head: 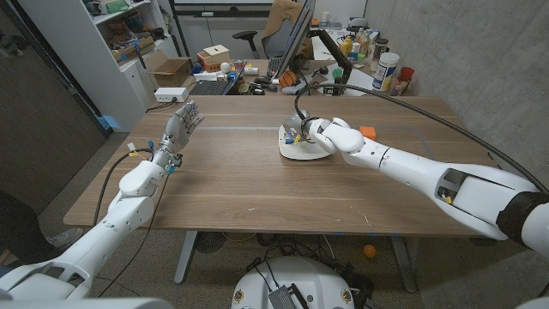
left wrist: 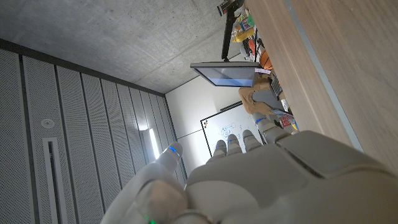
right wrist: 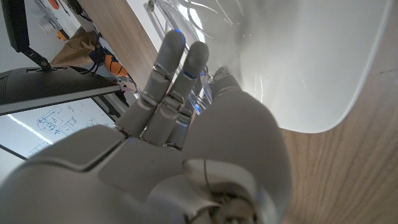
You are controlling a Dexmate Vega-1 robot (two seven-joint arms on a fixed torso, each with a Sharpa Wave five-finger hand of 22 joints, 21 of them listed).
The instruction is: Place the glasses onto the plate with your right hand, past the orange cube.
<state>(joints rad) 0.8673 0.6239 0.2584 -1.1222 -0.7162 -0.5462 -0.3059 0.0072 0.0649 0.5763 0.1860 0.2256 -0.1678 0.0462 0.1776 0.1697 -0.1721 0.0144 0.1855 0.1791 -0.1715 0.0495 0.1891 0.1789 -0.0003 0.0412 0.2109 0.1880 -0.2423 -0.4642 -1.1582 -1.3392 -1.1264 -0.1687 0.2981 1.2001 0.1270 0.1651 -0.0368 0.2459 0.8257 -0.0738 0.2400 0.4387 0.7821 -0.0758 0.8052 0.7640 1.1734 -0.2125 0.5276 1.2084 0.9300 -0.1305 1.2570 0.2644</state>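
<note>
The right hand (head: 324, 131) is hovering over the white oval plate (head: 296, 151), gripping clear-framed glasses (right wrist: 186, 18) just above it, left of the small orange cube (head: 368, 132). It should be lowering gently before releasing.

A robotics lab or workshop: bare concrete walls (head: 480, 51), a whiteboard (left wrist: 227, 127) with scribbles, a monitor (head: 296, 39) beyond the desk's far edge, cardboard boxes (head: 171, 69), metal shelving (head: 129, 34), an office chair (head: 266, 39).

Cluttered desks (head: 257, 69) (monitor (head: 296, 39) behind).
</note>
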